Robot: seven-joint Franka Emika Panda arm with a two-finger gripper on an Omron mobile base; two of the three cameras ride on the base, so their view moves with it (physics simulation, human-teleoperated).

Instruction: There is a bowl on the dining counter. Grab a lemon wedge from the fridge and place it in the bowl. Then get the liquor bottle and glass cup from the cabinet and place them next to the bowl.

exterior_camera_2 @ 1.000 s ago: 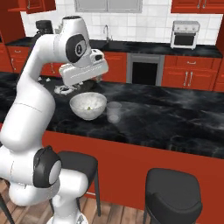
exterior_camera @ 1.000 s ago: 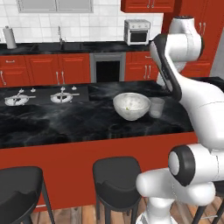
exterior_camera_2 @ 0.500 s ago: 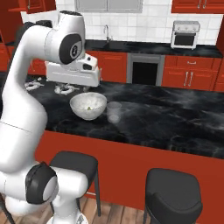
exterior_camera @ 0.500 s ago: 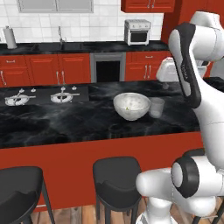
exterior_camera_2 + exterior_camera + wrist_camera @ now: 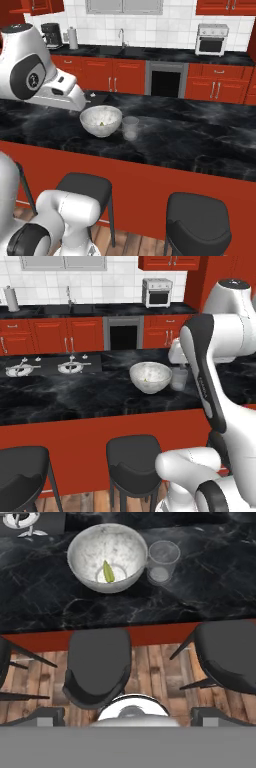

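Claw (image 5: 128,714) wide open, empty, raised above stools on near side of tabletop (image 5: 210,577), camera looking down.
Bowl (image 5: 107,558) ahead of claw on tabletop; lemon wedge (image 5: 108,572) inside, long axis roughly along view's vertical.
Cup (image 5: 162,561) upright, just beside bowl, apparently touching rim.
Judgement: wedge and cup steps done; bottle remains. Cabinet lies away from bowl, so next move likely turns claw off tabletop.

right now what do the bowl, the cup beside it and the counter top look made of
Bowl: looks like glazed ceramic or stone, white with grey mottling. Glass cup: clear glass, the counter shows through it. Dining counter top: polished black marble look, white veins and a glossy sheen.
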